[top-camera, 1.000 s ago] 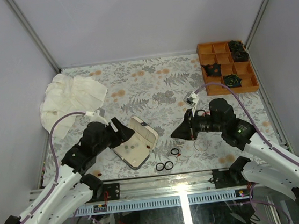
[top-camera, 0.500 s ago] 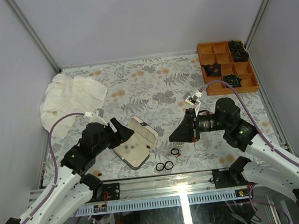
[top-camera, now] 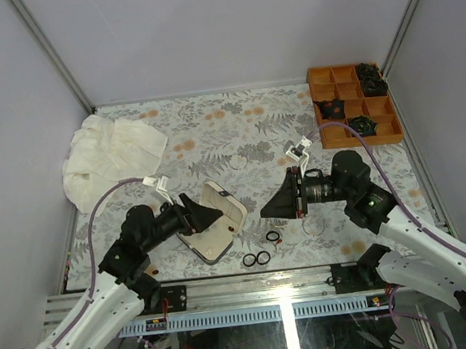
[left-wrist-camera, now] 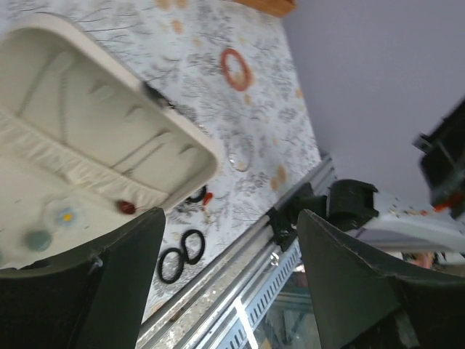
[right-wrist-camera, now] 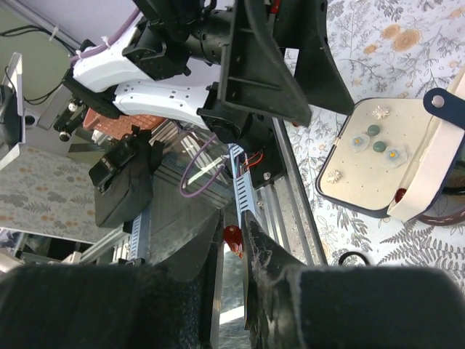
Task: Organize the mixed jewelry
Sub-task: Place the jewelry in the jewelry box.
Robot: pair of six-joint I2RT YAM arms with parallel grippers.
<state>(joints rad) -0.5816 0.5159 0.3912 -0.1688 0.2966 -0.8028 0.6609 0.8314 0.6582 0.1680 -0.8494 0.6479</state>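
Top: left end effector point(top-camera: 207, 217) has its jaws wide apart, empty, hovering over the open jewelry case point(top-camera: 219, 237) near the desk point(top-camera: 212, 135) front edge. Right end effector point(top-camera: 269, 210) is just right of the case, tips aimed at it; can't read its grip from here. Pair of black rings point(top-camera: 256, 259) touching each other + third black ring point(top-camera: 272, 236) lie btw case and front rail, loose red bit point(top-camera: 282, 240) beside the third. Clear hoop point(top-camera: 239, 162) further back, well apart.

Left wrist: fingers point(left-wrist-camera: 109, 291) spread, nothing btw them. Cream lining below holds a stored red bit point(left-wrist-camera: 128, 207) + a couple of studs point(left-wrist-camera: 65, 216).

Right wrist: tips pinched on a small red piece point(right-wrist-camera: 232, 237), case lining ahead.

Step, imo: red piece en route to left end effector. Next: get it between the left one's open fingers, then hand it over. It's tiny, so a drop from height prob bounces away. Rings and hoop not sorted yet.
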